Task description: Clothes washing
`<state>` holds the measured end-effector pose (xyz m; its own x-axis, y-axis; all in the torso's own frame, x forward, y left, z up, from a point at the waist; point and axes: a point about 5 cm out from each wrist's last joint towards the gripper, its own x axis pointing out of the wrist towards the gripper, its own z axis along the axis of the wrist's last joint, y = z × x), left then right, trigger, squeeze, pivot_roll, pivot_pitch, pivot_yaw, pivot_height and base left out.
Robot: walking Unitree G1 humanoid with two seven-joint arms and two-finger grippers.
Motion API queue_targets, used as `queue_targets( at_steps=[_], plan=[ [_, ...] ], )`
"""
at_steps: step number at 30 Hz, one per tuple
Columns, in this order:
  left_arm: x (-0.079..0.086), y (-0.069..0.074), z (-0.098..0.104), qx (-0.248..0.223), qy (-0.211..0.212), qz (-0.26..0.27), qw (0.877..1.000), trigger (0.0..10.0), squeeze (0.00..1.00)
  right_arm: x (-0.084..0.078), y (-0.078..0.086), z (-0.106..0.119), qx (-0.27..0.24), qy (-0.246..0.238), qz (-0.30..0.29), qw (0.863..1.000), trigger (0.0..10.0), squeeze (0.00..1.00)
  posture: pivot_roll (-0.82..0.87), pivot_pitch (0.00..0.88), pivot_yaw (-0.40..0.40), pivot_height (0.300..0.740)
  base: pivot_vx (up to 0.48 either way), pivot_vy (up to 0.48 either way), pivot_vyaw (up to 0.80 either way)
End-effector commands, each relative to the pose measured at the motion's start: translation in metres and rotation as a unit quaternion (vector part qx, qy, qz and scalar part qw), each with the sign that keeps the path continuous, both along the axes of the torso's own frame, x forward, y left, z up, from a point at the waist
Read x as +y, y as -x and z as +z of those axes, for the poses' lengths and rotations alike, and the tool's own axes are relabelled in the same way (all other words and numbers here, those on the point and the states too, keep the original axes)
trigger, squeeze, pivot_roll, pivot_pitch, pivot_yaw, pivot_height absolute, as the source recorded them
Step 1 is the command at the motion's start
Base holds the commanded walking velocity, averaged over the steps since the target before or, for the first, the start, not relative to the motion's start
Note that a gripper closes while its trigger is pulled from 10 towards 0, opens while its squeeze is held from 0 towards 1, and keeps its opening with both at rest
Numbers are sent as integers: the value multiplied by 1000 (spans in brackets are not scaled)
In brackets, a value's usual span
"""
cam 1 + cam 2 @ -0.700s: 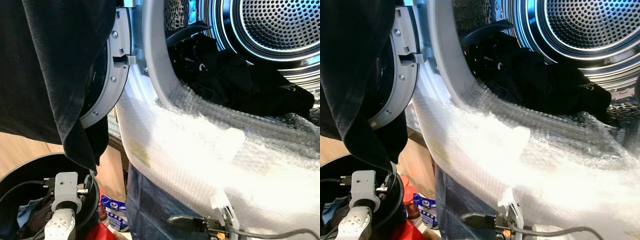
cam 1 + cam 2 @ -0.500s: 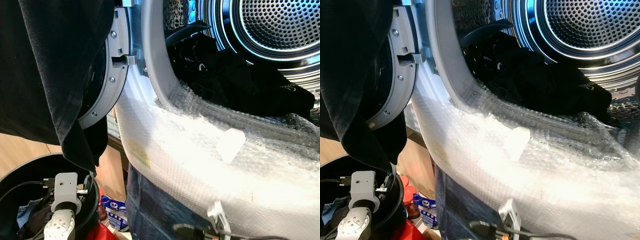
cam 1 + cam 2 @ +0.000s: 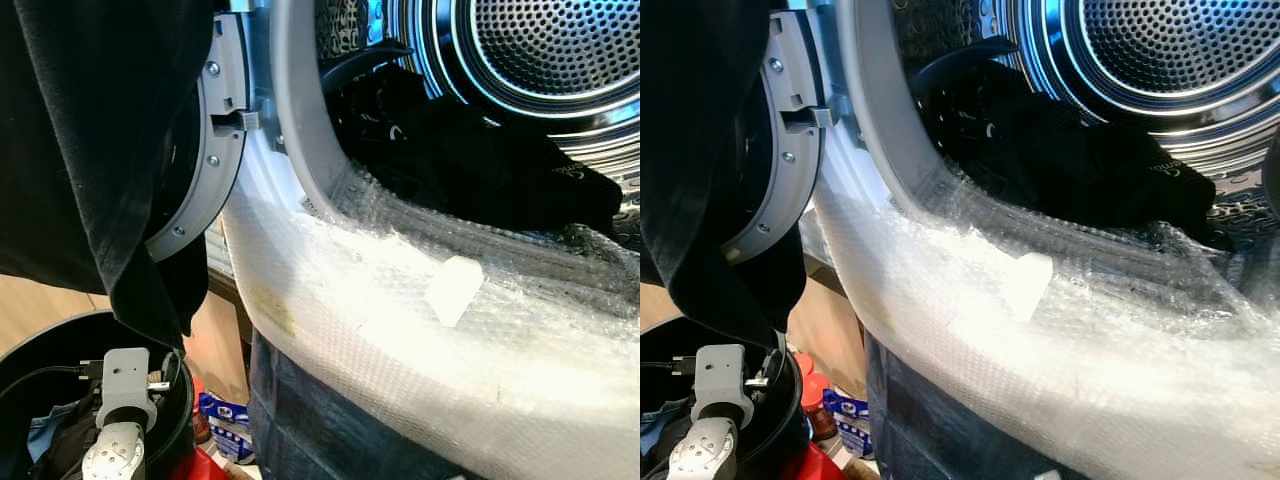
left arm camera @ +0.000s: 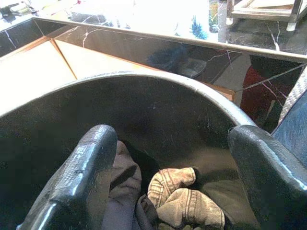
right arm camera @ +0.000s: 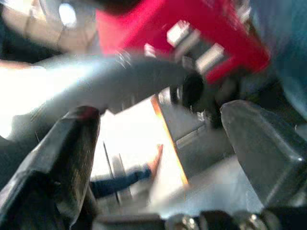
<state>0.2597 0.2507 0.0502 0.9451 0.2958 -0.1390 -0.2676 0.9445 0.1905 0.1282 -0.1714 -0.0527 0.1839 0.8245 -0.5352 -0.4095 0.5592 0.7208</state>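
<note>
1. Black, soft cotton-looking garments (image 3: pixel 470 165) lie heaped inside the perforated steel washer drum (image 3: pixel 560 50), just behind its grey door rim (image 3: pixel 300 130); they look light, limp and quick to snag or trail, so a pinch on a raised fold near the top of the heap should serve better than a scoop from below.
2. More clothes, a tan corduroy-looking piece (image 4: pixel 184 201) and a grey one (image 4: pixel 127 182), sit at the bottom of the round black plastic laundry basket (image 4: pixel 158 110), below and to the left of the drum; these too are crumpled and floppy, best taken by a bunched ridge.
3. Left gripper (image 4: pixel 172 182) hangs released over the basket, fingers (image 4: pixel 81 182) spread wide with nothing between them; right gripper (image 5: pixel 158 158) is likewise spread and empty, its surroundings too blurred to place.
4. Bubble wrap sheeting (image 3: pixel 430 310) covers the washer's white front below the drum opening; it looks slippery and may catch on dragged cloth.
5. A large black cloth (image 3: pixel 100 150) hangs left of the drum, in front of the open grey washer door (image 3: pixel 215 140); pale wooden panelling (image 3: pixel 40 310) shows beneath it, beside the basket.
</note>
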Motion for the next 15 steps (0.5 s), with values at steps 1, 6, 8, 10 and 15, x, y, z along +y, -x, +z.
queue_targets(
  at_steps=[1,6,8,10,15],
  plan=[
    [3,8,-14,39,0,7,999,10000,0,-6,4,-10,-4,58,26,998,10000,0,-37,30,-22,740,0,0,0],
    [0,6,-12,36,0,6,999,10000,0,-4,5,-33,6,134,-17,991,10000,0,-12,30,-23,740,0,0,0],
    [2,7,-11,35,0,8,999,10000,0,0,4,-34,7,131,-24,991,10000,0,-2,32,-18,740,0,0,0],
    [4,9,-11,35,-1,10,999,10000,0,3,4,-34,9,128,-34,991,10000,0,0,34,-15,740,0,0,0],
    [7,10,-11,37,-3,11,999,10000,0,5,3,-35,14,120,-49,991,10000,0,-1,34,-14,740,0,0,0]
  ],
)
